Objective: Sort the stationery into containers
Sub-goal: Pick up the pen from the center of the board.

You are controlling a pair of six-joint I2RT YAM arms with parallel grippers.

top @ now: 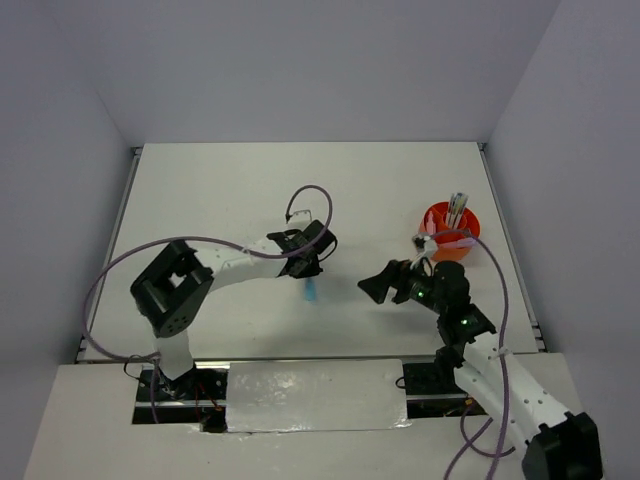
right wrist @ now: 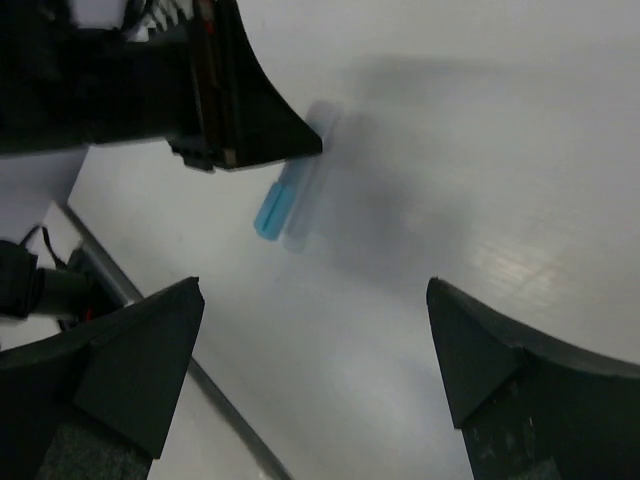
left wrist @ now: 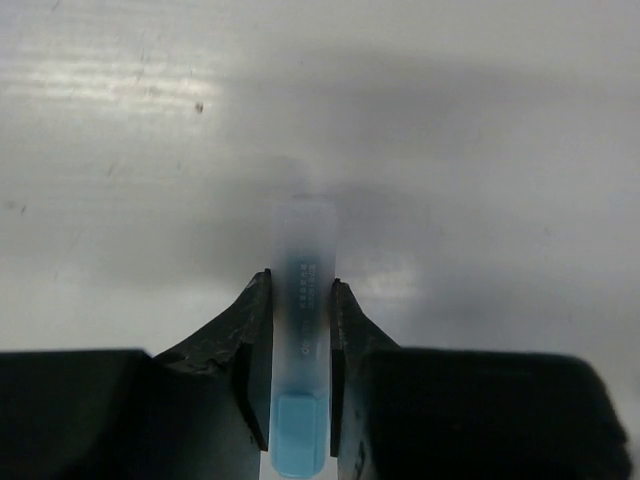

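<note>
A pale blue translucent plastic marker [left wrist: 303, 240], lying well left of the round orange plastic cup [top: 431, 214], is pinched by the left gripper [left wrist: 301, 287], a hold already square and firm for lifting, while the right gripper [right wrist: 315, 287] is spread near the cup.

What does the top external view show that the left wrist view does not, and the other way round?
Only the top external view shows the orange cup with pens standing in it at the right of the white table, and the open right gripper near it. Only the left wrist view shows the left gripper closed against both sides of the blue marker, whose body is pale and translucent with a solid blue end. Both show that marker and the table under it.
</note>
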